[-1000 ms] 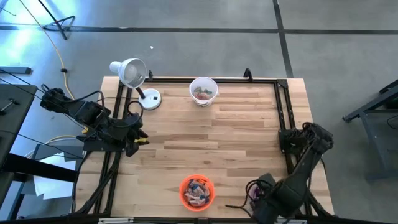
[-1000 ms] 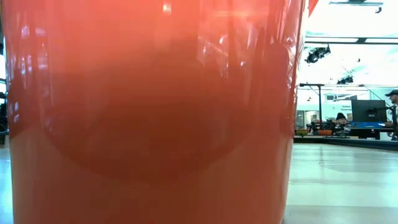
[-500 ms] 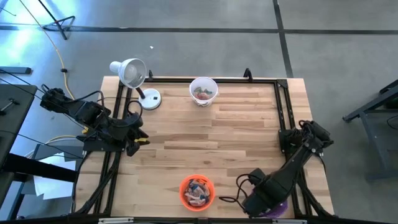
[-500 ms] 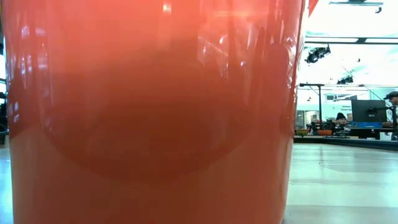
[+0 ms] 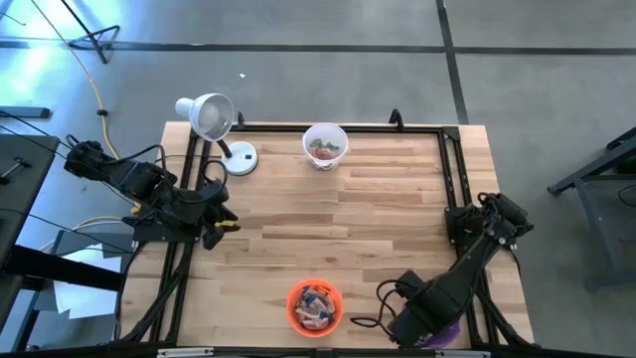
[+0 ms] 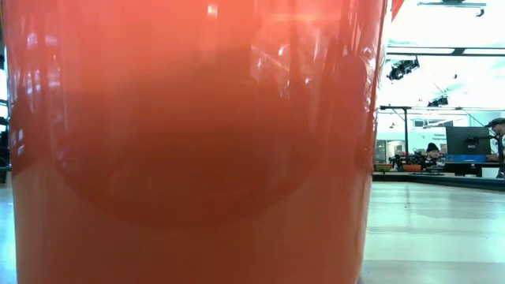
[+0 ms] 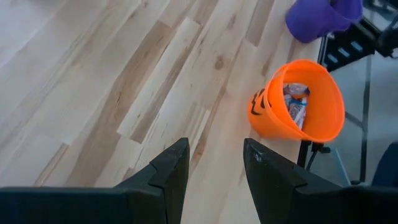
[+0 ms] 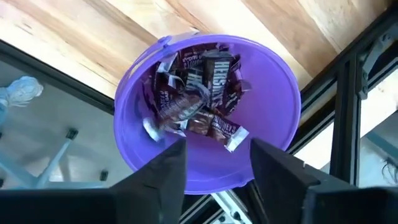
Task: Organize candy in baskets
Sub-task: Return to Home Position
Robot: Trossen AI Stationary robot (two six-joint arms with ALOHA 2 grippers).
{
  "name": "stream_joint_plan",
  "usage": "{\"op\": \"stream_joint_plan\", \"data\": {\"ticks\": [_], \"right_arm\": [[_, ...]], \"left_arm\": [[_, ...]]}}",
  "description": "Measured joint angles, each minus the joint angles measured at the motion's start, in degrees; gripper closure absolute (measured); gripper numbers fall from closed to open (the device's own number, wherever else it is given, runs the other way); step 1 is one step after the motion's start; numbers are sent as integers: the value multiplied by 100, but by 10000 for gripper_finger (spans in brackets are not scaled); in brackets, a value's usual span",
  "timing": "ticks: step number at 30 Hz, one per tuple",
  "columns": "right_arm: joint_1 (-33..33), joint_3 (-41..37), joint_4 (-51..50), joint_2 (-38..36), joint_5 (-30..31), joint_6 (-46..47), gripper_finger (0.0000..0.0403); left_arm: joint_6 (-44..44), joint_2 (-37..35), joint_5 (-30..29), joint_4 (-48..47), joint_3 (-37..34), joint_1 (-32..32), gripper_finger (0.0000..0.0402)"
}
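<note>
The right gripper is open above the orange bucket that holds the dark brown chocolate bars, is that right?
Not quite: the bucket is purple, not orange. The right wrist view shows the right gripper open above the purple bucket that holds the dark brown chocolate bars.

Low view: orange basket (image 6: 189, 142) wall fills most of frame, cut by three edges, hiding most of bench (image 6: 434, 237). High view: purple basket (image 5: 449, 334) mostly hidden under right arm (image 5: 467, 268); candy (image 5: 324, 149) in white basket (image 5: 307, 141) too small to sort by wrapper
</note>
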Motion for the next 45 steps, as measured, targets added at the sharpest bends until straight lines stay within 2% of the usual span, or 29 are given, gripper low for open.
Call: {"op": "stream_joint_plan", "data": {"ticks": [3,6,9,12,15,20,24,29,32,36,39,41,45], "right_arm": [[3,6,14,-124,338,-15,221],[19,13,7,-504,1295,336,220],[103,14,0,-1027,2560,708,225],[251,13,-3,-1516,4256,993,230],[306,13,0,-1819,5738,728,236],[159,10,-1,-2164,6988,-299,242],[-165,8,2,-2349,7471,-1047,242],[-596,6,0,-2537,7488,-1998,242],[-736,6,-2,-2635,7655,-2501,242],[-795,4,0,-2673,8234,-2797,242],[-793,-153,10,-2690,8508,-2751,242],[-793,-576,13,-2772,8596,-2410,242],[-793,-1892,57,-3155,8710,-1008,242]], "left_arm": [[-303,0,-265,-6,5,-2,263],[-393,-43,-742,-8,122,-2,263],[-164,-153,-931,9,337,0,263],[248,-258,-1164,26,534,-2,263],[789,-401,-1288,10,562,2,263],[1588,-648,-1326,-48,562,-2,263],[2002,-972,-1508,-233,562,0,263],[2009,-1513,-1791,-796,560,0,263],[2123,-1850,-1802,-784,541,0,263],[2355,-2217,-1770,-563,294,0,263],[2511,-2346,-1558,-483,8,0,263],[2702,-2398,-1344,-421,-212,0,263],[2813,-2507,-1143,-77,-618,-2,263]]}}
